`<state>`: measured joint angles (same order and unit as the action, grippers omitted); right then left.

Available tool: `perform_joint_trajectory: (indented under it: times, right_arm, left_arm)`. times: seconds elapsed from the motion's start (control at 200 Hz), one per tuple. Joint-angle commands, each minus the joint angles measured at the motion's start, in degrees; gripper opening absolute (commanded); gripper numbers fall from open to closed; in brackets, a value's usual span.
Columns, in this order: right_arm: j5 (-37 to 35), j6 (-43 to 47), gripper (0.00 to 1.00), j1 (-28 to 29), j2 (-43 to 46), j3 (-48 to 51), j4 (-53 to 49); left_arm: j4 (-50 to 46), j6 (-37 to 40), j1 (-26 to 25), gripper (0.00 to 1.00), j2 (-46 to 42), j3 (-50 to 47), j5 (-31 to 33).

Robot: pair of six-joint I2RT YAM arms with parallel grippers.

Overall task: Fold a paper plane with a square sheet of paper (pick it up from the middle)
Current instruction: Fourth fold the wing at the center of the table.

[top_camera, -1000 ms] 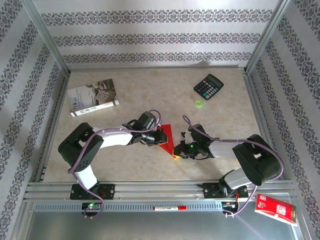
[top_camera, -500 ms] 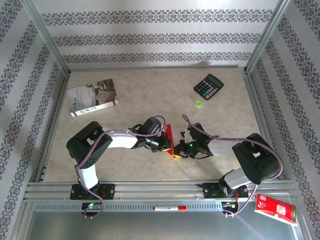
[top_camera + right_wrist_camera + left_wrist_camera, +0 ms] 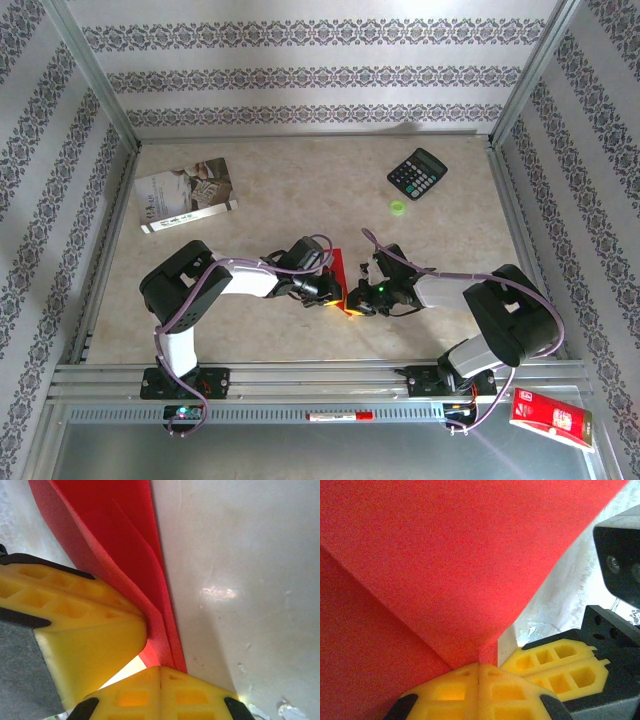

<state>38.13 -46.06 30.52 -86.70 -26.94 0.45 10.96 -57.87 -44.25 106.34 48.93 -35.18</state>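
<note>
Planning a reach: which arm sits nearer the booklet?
Left. The left arm is on the booklet's side, close by; the right arm is across the table, past the red paper.

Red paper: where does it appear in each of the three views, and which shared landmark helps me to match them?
Top external: the red paper is mid-table, between the left gripper and the right gripper.
Left wrist: the red paper covers the top and left.
Right wrist: the red paper is a folded band from top left to bottom centre.
Shared landmark: yellow fingers at its edge.
</note>
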Motion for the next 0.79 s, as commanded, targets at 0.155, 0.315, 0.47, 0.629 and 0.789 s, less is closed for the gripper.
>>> perform_joint_trajectory:
  times: [0.155, 0.315, 0.47, 0.629, 0.789]
  right_arm:
    - [-13.7, 1.3, 0.0, 1.5, -7.6, 3.1, -10.5]
    - [-14.0, 1.1, 0.0, 1.5, -7.5, 3.1, -10.8]
    - [-14.1, 0.9, 0.0, 1.4, -7.6, 3.1, -11.0]
    - [-14.2, 0.9, 0.0, 1.5, -7.6, 3.1, -11.2]
    - [-14.2, 1.0, 0.0, 1.4, -7.8, 3.0, -11.3]
  left_arm:
    - [-5.4, 4.5, 3.1, 0.0, 2.0, 3.7, 3.2]
    - [-6.2, 6.0, 5.5, 0.0, 3.0, 4.5, 2.6]
    - [-7.4, 8.7, 8.3, 0.0, 3.7, 5.6, 2.1]
    - [-7.7, 10.4, 11.7, 0.0, 4.6, 6.0, 1.0]
    - [-7.8, 11.7, 14.8, 0.0, 5.9, 6.7, 0.1]
